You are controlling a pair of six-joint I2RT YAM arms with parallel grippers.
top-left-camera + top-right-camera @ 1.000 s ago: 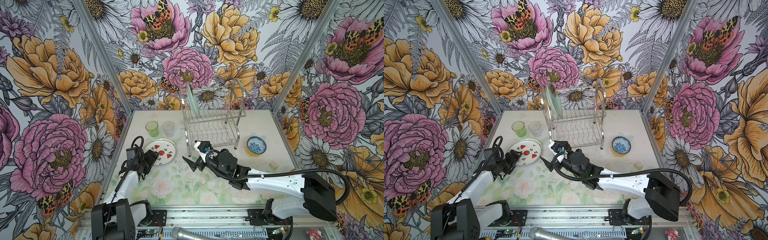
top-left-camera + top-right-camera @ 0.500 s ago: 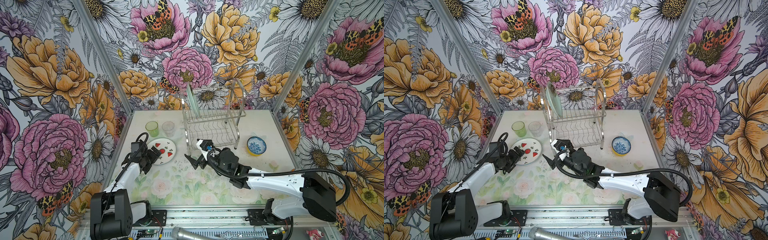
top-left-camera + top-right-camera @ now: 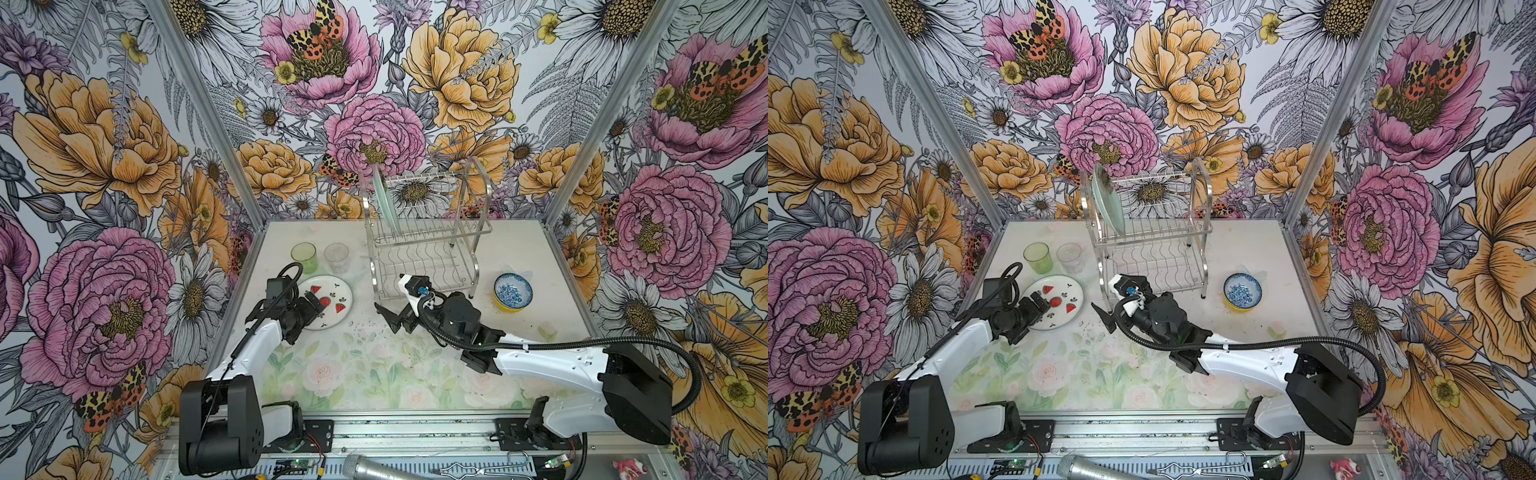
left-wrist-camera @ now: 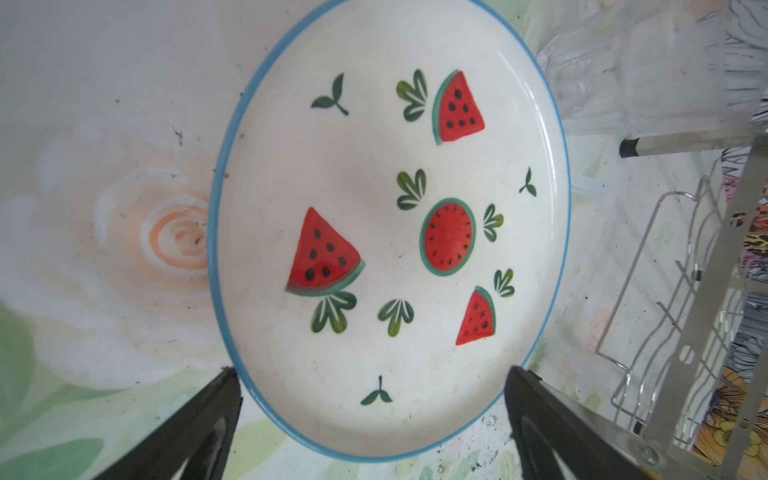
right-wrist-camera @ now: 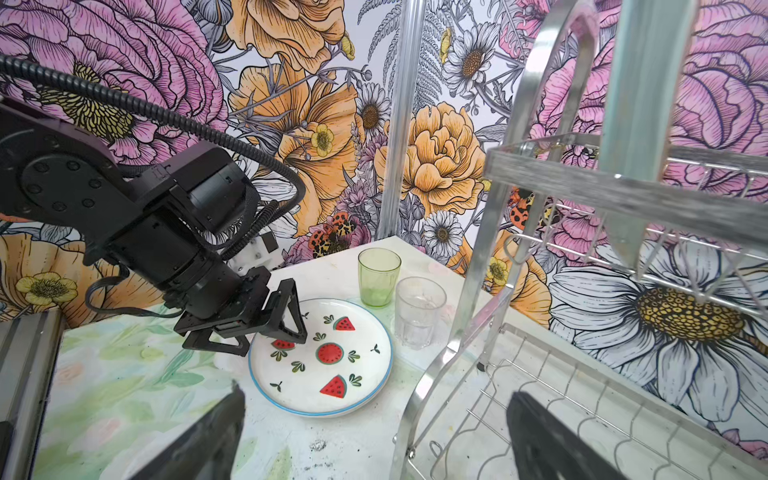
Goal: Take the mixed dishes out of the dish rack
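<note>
The dish rack (image 3: 419,266) rises just beyond the right gripper (image 3: 392,320), whose jaws are spread and empty. The pale green glass plate (image 3: 386,203) stands on edge on the upper tier, above that nearer claw. The left gripper (image 3: 316,305), also spread, hovers over the watermelon plate (image 3: 336,297).

The dish rack (image 3: 428,238) is mirror-shiny chromed metal wire with flat brushed side bars. The pale green plate (image 3: 1108,203) standing in it looks like smooth translucent glass. The watermelon plate (image 4: 386,158) is glossy glazed ceramic. The green tumbler (image 5: 379,276) and clear tumbler (image 5: 419,311) are see-through; glass or plastic cannot be told. The blue-and-white bowl (image 3: 513,289) and the yellow bowl (image 3: 509,308) under it gleam. The table (image 3: 374,374) is matt, printed and gritty with dark specks. The fingers (image 4: 199,432) of the left gripper (image 4: 374,372) are matt black plastic, and the right arm (image 3: 552,365) has a smooth white plastic shell.
</note>
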